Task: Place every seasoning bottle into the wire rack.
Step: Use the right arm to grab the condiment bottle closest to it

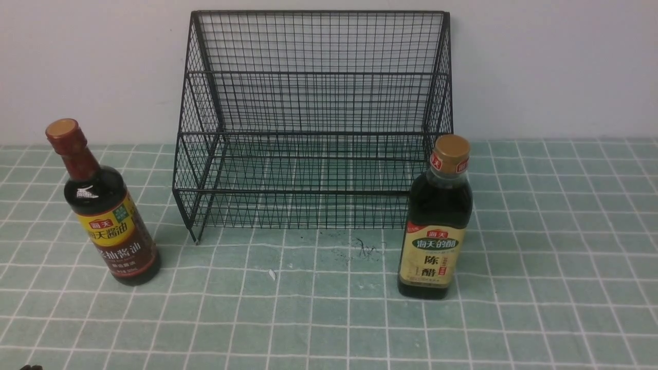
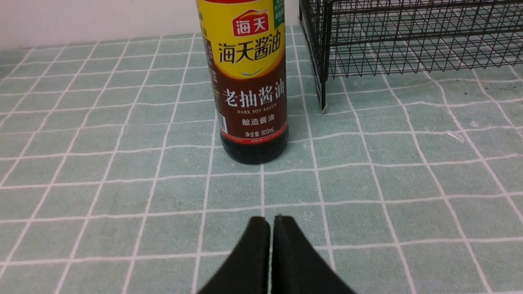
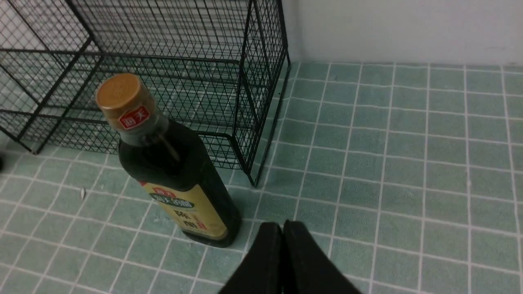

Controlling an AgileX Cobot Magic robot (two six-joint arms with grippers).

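1. While both bottles stand outside the rack (image 1: 318, 133), no part of the task is done; neither is inside it.
2. Red-neck bottle (image 1: 108, 216): upright on the surface (image 1: 329, 318), left of the rack's left front corner, near it but apart.
3. Gold-cap bottle (image 1: 437, 226): upright, just in front of the rack's right front corner. The right wrist view suggests a small gap from the wire; contact cannot be ruled out.
4. Left end effector (image 2: 271, 220): fingers pressed together, nothing held. It sits low and faces the red-neck bottle from the side away from the rack.
5. Right end effector (image 3: 282, 226): fingers together, empty, well away from the gold-cap bottle, also on the side away from the rack.
6. Judgement: everything remains. Each end effector must open, grip its bottle, lift it over the low front rail and set it down inside.
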